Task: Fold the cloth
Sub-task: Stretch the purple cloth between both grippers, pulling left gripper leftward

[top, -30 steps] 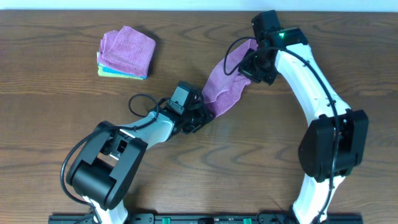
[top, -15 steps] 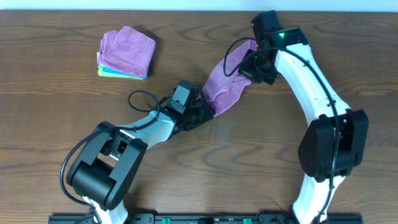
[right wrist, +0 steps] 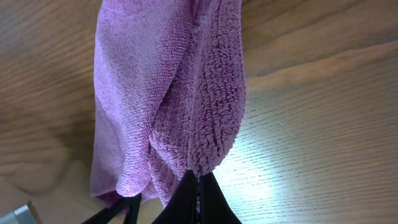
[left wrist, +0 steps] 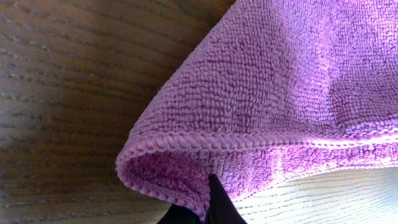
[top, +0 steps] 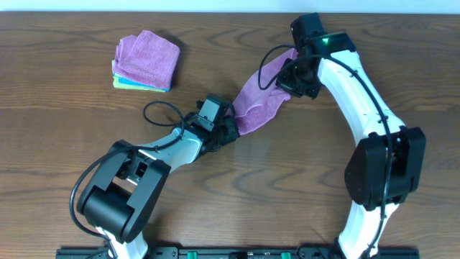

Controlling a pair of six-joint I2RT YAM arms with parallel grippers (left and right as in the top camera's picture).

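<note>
1. Spanning the gap between both arms, the purple terry-pile cloth (top: 257,101) hangs in a slanted band over the brown wood-grain table (top: 72,144), right of centre. Whether its sagging middle touches the table cannot be determined.
2. Left hand (top: 230,132): closed on the lower end of the cloth. The left wrist view shows one dark fingertip (left wrist: 217,208) pinching the stitched hem at a rolled corner, with only a narrow bite of fabric held.
3. Right hand (top: 289,76): closed on the upper end. The right wrist view shows its fingers (right wrist: 183,208) pressed together, with the cloth bunched in two thick folds above them.
4. Noted for the record: a stack of folded cloths (top: 146,62), purple on top with teal and yellow beneath, sits toward the far left of the table, well apart from the work.
5. Assessment: the step in hand appears to be carrying the cloth to lay it down and double it over.
6. Recommendation: move both hands at a matched pace and height, with the band lightly taut. A jerk risks stripping the hem from the shallow left pinch.
7. Recommendation: lower the middle onto the table first, then bring one end over the other and align the hems before release. The bunching at the right hand needs spreading, or the fold is likely to set crooked.
</note>
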